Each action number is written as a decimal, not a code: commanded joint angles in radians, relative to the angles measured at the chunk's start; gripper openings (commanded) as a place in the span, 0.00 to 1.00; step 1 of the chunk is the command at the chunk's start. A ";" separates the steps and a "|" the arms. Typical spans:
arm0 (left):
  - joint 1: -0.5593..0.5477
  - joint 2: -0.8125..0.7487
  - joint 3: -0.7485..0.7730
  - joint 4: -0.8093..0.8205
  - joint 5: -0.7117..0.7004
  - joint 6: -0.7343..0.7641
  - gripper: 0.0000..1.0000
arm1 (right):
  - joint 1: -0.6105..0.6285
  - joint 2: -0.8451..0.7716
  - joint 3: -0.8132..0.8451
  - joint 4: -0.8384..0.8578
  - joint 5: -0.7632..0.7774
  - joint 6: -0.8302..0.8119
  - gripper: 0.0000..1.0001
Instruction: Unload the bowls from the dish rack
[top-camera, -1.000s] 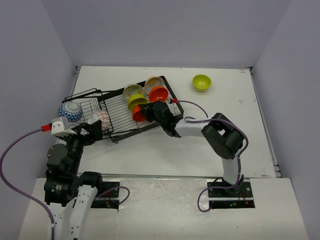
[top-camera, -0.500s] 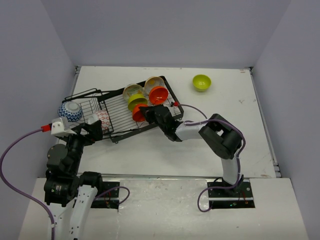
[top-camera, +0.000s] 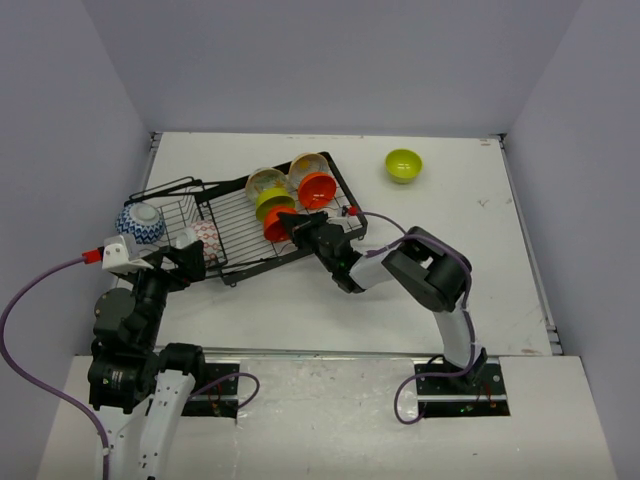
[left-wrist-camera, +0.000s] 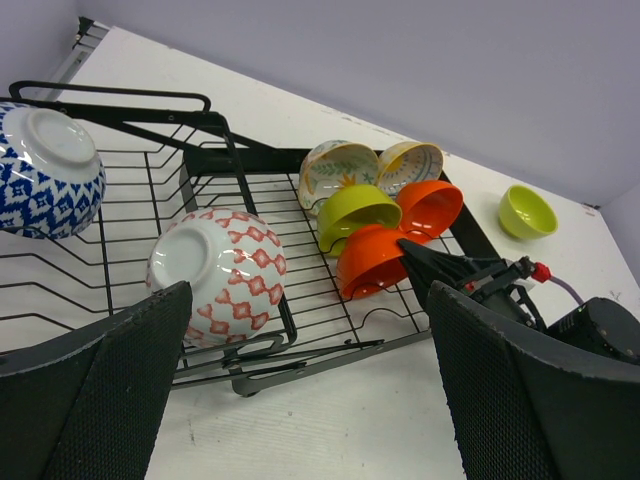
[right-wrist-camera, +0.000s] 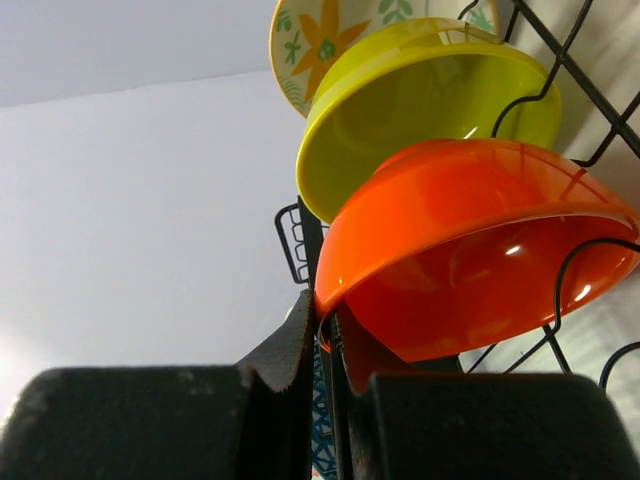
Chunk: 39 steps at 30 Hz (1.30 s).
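From above, the dish rack (top-camera: 235, 222) is seen lying askew on the white counter (top-camera: 420, 280), left of centre. At its right end five bowls are propped on edge, packed closely: two cream bowls (top-camera: 265, 181), a far orange bowl (top-camera: 317, 187), a yellow-green bowl (top-camera: 272, 204) and a near orange bowl (top-camera: 275, 228). In the smaller wire basket at the left end, a blue-and-white bowl (top-camera: 140, 222) and a red-and-white bowl (top-camera: 207, 238) are set upside down. A lime bowl (top-camera: 403, 164) is stood upright on the counter, well apart from the rack. The right claw (top-camera: 292, 227) is stretched to the near orange bowl; the left claw (top-camera: 190, 256) is held at the basket's near edge.

In the left wrist view, the left claw's fingers (left-wrist-camera: 100, 400) are spread wide apart, with nothing gripped between them.

In the right wrist view, the right claw's fingers (right-wrist-camera: 290, 350) are pressed together on the near orange bowl, its thin rim pinched between them. The yellow-green bowl is seen just behind it, and a flowered cream bowl behind that.
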 joint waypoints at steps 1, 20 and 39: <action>-0.001 -0.007 -0.007 0.047 0.013 0.024 1.00 | 0.010 0.029 -0.007 0.256 0.008 -0.049 0.00; -0.001 -0.009 -0.007 0.044 0.010 0.024 1.00 | 0.009 0.014 -0.058 0.604 -0.075 -0.203 0.00; -0.001 -0.015 -0.007 0.047 0.011 0.024 1.00 | -0.293 -0.775 -0.172 -0.214 -0.309 -0.751 0.00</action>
